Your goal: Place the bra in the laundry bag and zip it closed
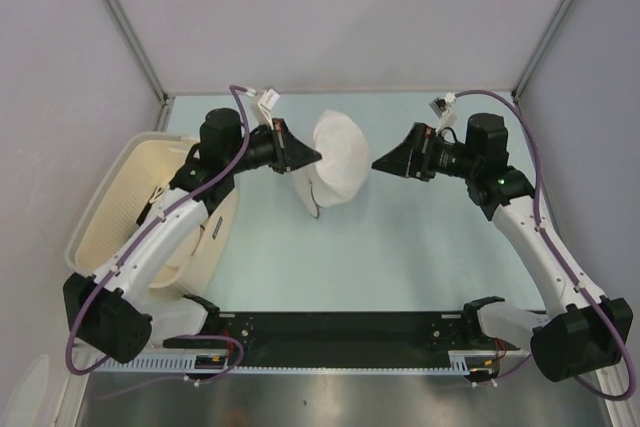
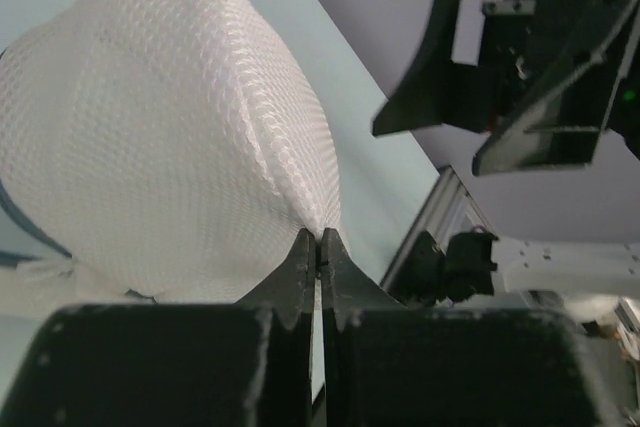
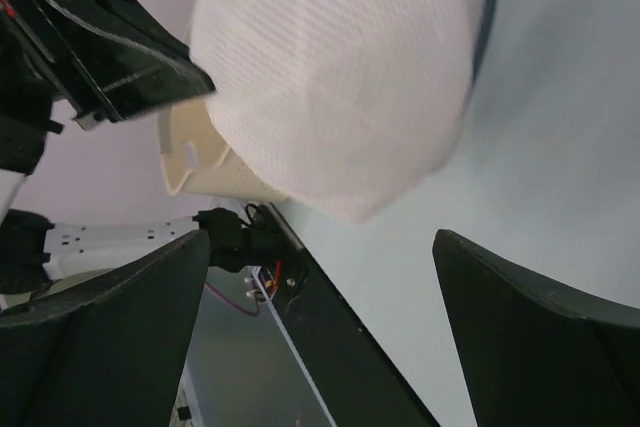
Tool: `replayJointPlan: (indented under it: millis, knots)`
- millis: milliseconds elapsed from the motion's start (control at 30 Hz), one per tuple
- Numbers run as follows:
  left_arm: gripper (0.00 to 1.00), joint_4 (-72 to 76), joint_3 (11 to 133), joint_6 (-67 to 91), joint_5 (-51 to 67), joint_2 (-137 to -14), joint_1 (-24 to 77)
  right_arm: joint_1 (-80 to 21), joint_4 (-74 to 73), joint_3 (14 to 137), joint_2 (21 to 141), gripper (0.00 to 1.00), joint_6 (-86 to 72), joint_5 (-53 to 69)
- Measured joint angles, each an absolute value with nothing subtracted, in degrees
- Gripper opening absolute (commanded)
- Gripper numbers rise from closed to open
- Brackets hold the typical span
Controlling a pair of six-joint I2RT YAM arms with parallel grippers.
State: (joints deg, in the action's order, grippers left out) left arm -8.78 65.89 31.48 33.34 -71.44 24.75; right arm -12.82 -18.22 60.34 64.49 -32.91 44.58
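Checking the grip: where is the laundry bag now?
Top view, centre-back: the laundry bag is pinched by the left pincer, with the open right pincer facing it.

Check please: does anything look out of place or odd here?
The laundry bag is not lying flat: it is held up, bulging, by the left gripper, which pinches its mesh. The right gripper is open beside it. Nothing looks spilled or torn.

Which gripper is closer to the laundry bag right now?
Left. The left gripper is pinched shut on the edge of the laundry bag; the right gripper hangs open, apart from it.
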Motion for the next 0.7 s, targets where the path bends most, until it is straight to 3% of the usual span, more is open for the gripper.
replayJointPlan:
  millis: [233, 300, 333, 367, 433, 467, 500, 600, 633, 700]
  knots:
    - [0.0, -6.1, 59.9, 34.8, 40.5, -61.7, 25.9, -17.1, -5.6, 59.3, 69.8, 1.0, -36.2, 47.9]
    - [0.0, -5.0, 59.3, 35.6, 41.9, -60.4, 26.1, -17.9, -4.6, 58.9, 71.4, 0.94, -36.6, 47.7]
    - [0.0, -4.2, 58.8, 36.1, 42.7, -59.7, 26.2, -18.7, -4.4, 58.8, 72.3, 0.88, -36.8, 47.5]
    - [0.0, -3.9, 58.5, 36.4, 43.2, -59.4, 26.3, -19.7, -3.8, 58.7, 73.1, 0.59, -37.0, 47.5]
    - [0.0, -3.5, 57.8, 37.1, 44.2, -59.0, 26.7, -20.9, -1.4, 58.0, 73.9, 0.29, -38.2, 47.5]
    - [0.09, -3.4, 57.4, 37.4, 44.5, -59.0, 26.9, -21.3, -0.4, 57.6, 74.1, 0.11, -39.2, 47.5]
    - [0.12, -3.5, 57.2, 37.5, 44.6, -59.0, 26.9, -21.8, 0.5, 57.2, 74.1, 0.02, -40.3, 47.6]
    - [0.11, -5.6, 57.1, 36.1, 44.1, -59.4, 27.2, -21.8, 1.3, 56.3, 74.1, 0.0, -42.2, 48.0]
    - [0.04, -6.5, 57.2, 35.7, 43.7, -59.6, 27.2, -21.3, 1.5, 55.8, 73.9, 0.0, -42.6, 47.9]
    - [0.0, -8.0, 57.4, 34.5, 43.7, -60.4, 27.2, -20.3, 1.5, 53.9, 72.7, 0.0, -43.5, 47.8]
